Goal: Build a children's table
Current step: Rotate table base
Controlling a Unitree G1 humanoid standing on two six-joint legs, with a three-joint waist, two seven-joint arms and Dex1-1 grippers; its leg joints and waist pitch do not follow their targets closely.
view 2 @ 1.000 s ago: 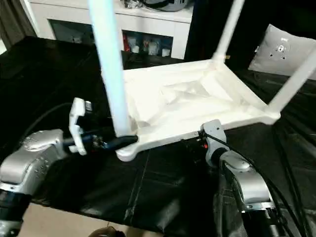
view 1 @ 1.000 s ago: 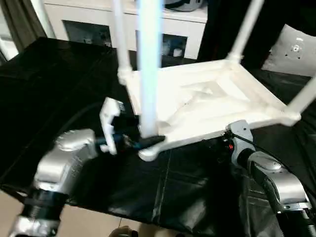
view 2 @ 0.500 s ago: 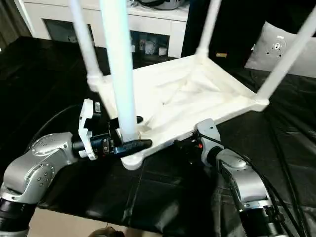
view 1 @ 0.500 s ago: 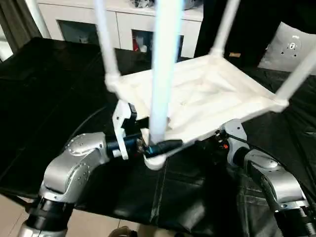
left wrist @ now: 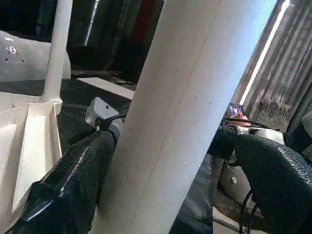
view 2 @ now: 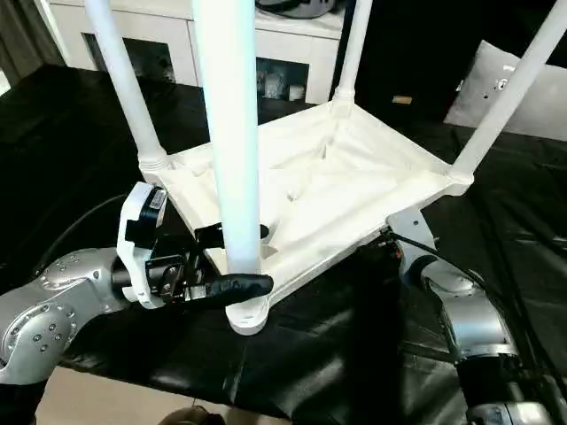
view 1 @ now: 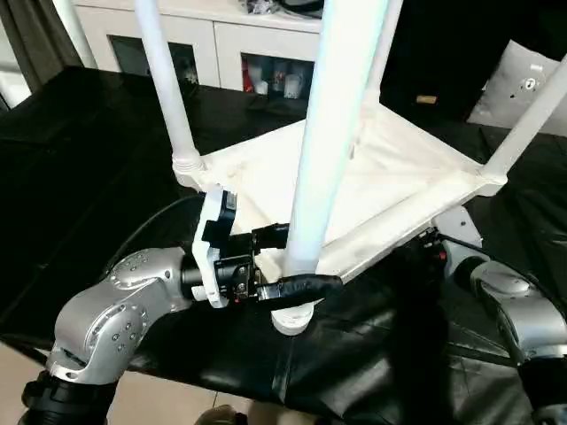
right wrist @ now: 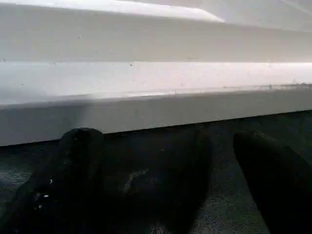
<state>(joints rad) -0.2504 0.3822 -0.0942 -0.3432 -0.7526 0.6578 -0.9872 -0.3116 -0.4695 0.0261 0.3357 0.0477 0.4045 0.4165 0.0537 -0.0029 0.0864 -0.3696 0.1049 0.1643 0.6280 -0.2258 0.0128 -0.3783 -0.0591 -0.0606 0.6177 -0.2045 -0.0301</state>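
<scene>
Table (view 2: pixel 337 190) lies upside down on the black-draped tabletop (view 1: pixel 80 159), four legs up. Its near corner now sits lifted and closer to the camera than a second ago, the top more tilted. Left end effector (view 1: pixel 285 262) has moved along with the corner: one finger (view 1: pixel 306 287) in front of the near leg (view 1: pixel 332 142), one behind, close against it, spread wide. Right end effector (right wrist: pixel 161 170) stays under the table's near edge, fingers apart, holding nothing visible. Cabinet (view 1: pixel 221 44) behind.
</scene>
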